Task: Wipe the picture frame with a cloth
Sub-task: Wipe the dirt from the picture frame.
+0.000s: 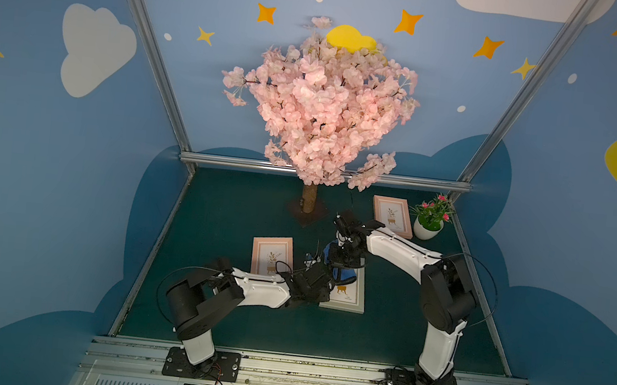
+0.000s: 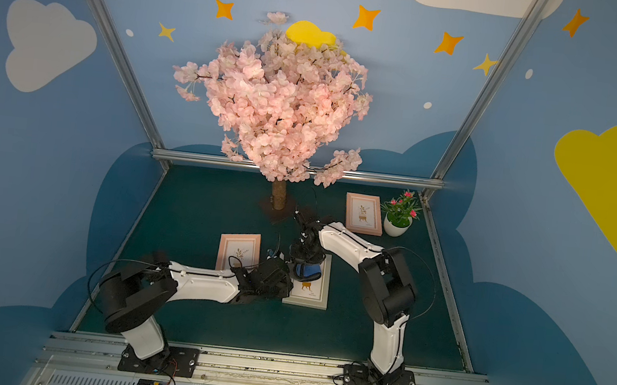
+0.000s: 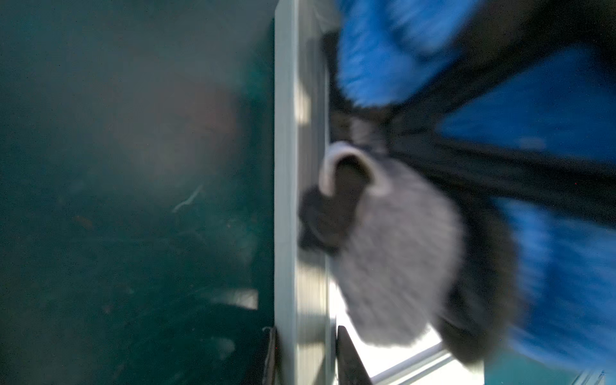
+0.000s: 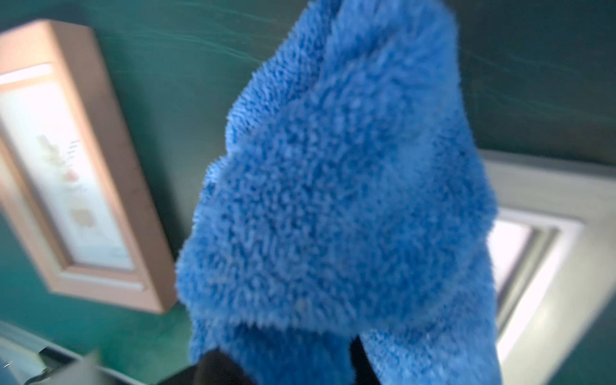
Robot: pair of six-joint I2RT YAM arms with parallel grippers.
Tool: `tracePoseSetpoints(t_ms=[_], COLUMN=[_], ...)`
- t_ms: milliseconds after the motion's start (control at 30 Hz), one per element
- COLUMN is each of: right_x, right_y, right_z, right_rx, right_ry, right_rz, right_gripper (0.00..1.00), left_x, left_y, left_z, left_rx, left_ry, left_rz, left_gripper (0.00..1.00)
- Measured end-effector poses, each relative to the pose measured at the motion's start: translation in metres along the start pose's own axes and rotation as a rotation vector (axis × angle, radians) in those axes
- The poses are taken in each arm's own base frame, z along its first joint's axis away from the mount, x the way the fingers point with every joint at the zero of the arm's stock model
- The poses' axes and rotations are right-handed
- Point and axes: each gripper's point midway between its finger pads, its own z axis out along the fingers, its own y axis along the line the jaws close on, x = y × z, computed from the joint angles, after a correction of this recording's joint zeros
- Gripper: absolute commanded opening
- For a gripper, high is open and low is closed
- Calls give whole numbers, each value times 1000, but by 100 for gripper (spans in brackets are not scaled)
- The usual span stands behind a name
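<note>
You have three picture frames lying flat on the green table (image 1: 226, 212): a near pink frame (image 1: 272, 254) beside the left arm, a far pink frame (image 1: 392, 216) at the back, and one white picture frame (image 1: 346, 297) between the two arms, seen in both top views.

There is one cloth (image 2: 308, 271), blue plush with a dark grey reverse. It hangs bunched over the far half of the white picture frame. Its white tag (image 3: 333, 160) shows in the left wrist view. Blur keeps you from telling whether it presses on the glass.

There are two grippers. Your right gripper (image 2: 306, 257) points down with its jaws nearly together, pinching the top of the cloth, whose blue folds drape down from it in the right wrist view. Your left gripper (image 3: 310, 360) is low at the white picture frame's left edge, with a finger on each side of the rim, narrowly closed on it.

There is one container, a white pot (image 1: 427, 230) just beside the far pink frame. It holds a green plant with pink flowers (image 1: 434, 208).

One pink blossom tree (image 1: 320, 105) stands at the back.
</note>
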Motion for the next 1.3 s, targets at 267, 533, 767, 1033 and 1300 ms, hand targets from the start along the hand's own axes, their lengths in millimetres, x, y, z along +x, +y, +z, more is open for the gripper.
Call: tracePoseSetpoints(t_ms=[267, 533, 767, 1033, 1300], right_x=[-2, 5, 45, 43, 44], right_y=[-72, -74, -26, -82, -67], right_z=[-5, -40, -22, -24, -55], right_rx=[55, 70, 14, 82, 95], right_ry=[5, -65, 10, 12, -57], right_rz=[128, 100, -14, 98, 37], right_gripper=[0, 0, 0, 0, 0], left_x=[0, 2, 2, 3, 3], left_y=[0, -1, -1, -3, -3], left_z=[0, 0, 0, 0, 0], left_rx=[2, 7, 7, 14, 13], left_ry=[0, 6, 5, 8, 8], left_rz=[1, 3, 3, 1, 1], left_gripper=[27, 26, 27, 27, 27])
